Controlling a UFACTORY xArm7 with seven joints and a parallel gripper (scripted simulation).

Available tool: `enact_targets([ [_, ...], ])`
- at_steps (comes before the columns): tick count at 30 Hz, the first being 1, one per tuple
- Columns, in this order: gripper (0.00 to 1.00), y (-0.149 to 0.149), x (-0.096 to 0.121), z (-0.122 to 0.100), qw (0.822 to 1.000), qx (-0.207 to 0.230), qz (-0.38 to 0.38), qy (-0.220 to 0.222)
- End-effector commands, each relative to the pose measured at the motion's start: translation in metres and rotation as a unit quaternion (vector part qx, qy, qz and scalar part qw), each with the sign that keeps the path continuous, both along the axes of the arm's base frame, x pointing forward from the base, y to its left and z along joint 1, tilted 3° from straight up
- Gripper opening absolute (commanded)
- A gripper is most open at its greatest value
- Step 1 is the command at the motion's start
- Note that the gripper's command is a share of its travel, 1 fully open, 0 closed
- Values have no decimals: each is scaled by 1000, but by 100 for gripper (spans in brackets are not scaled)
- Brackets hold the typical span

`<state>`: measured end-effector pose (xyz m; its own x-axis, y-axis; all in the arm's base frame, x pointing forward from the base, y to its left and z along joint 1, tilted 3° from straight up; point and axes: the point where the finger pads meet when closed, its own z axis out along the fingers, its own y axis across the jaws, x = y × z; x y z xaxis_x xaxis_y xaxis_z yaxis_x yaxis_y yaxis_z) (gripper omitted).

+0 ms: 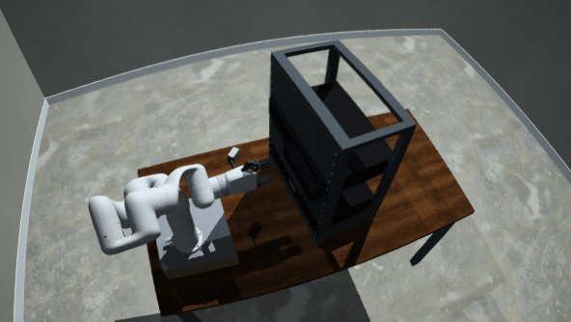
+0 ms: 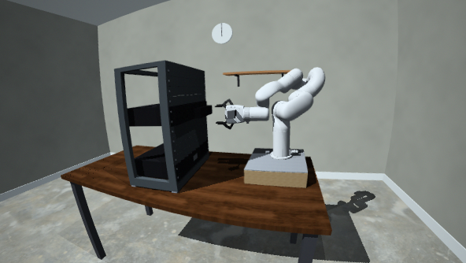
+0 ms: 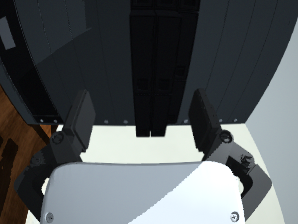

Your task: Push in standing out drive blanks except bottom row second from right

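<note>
The dark rack [image 1: 338,130] [image 2: 165,118] stands on the wooden table [image 1: 424,193] [image 2: 236,197], with its front face toward the arm. The storage chassis [image 2: 189,112] sits at mid height in the rack, and its front edge [image 2: 207,109] stands out a little from the face. My gripper [image 1: 264,173] [image 2: 220,114] [image 3: 141,101] is open and empty. It is level with the chassis and points at it from a short way off. In the wrist view, a dark strip of blanks [image 3: 156,63] runs between my two fingers. I can tell the single blanks apart.
The arm's base stands on a grey and tan block [image 1: 212,241] [image 2: 275,173] on the table, on the side the rack's front faces. A wall shelf [image 2: 256,72] hangs behind the arm. A second dark unit [image 2: 153,165] sits low in the rack.
</note>
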<state>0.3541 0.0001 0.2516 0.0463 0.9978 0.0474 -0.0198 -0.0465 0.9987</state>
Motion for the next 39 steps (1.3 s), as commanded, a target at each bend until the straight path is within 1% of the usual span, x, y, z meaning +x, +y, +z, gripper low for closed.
enact_targets([
  [1,100,-1,1,1,1000,0,0,-2],
  [8,100,-1,1,1,1000,0,0,-2],
  [12,100,-6,1,2,1000,0,0,-2],
  [17,100,-24,5,3,1000,0,0,-2],
  [19,100,-24,5,3,1000,0,0,-2],
  [27,100,-69,12,6,1000,0,0,-2],
  [30,100,-82,14,7,1000,0,0,-2],
  [33,100,-88,15,7,1000,0,0,-2],
  [39,100,-90,15,7,1000,0,0,-2],
])
